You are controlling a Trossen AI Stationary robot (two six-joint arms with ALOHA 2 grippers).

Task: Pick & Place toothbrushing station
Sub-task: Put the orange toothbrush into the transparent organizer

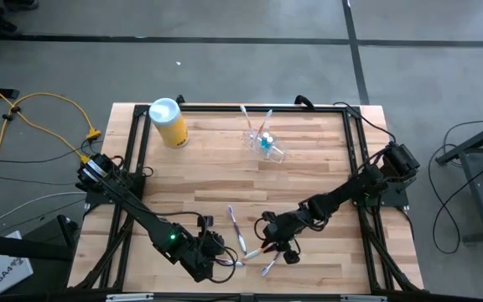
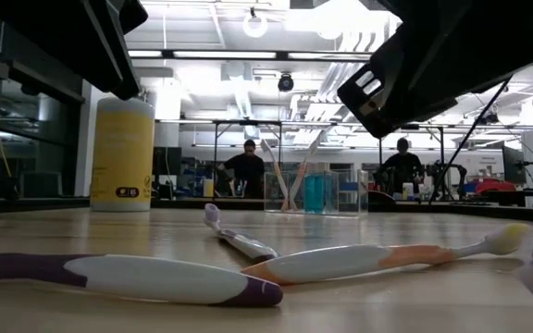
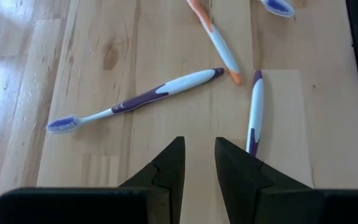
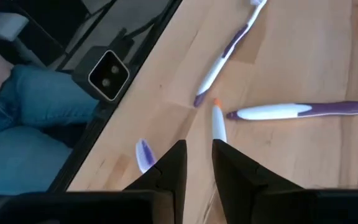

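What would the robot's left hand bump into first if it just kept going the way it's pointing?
Probably bare wooden table. The left hand has a small gap between its fingers, aimed between the long purple-and-white toothbrush and a second purple-and-white toothbrush beside it. Depth is hard to judge.

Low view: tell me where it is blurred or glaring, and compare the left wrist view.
Low view: the near purple-and-white toothbrush is soft, the clear holder cup sits before bright ceiling lights, and dark arm parts overhead are silhouettes. Left wrist view: daylight glare washes the wooden table at one corner; the toothbrushes are sharp.
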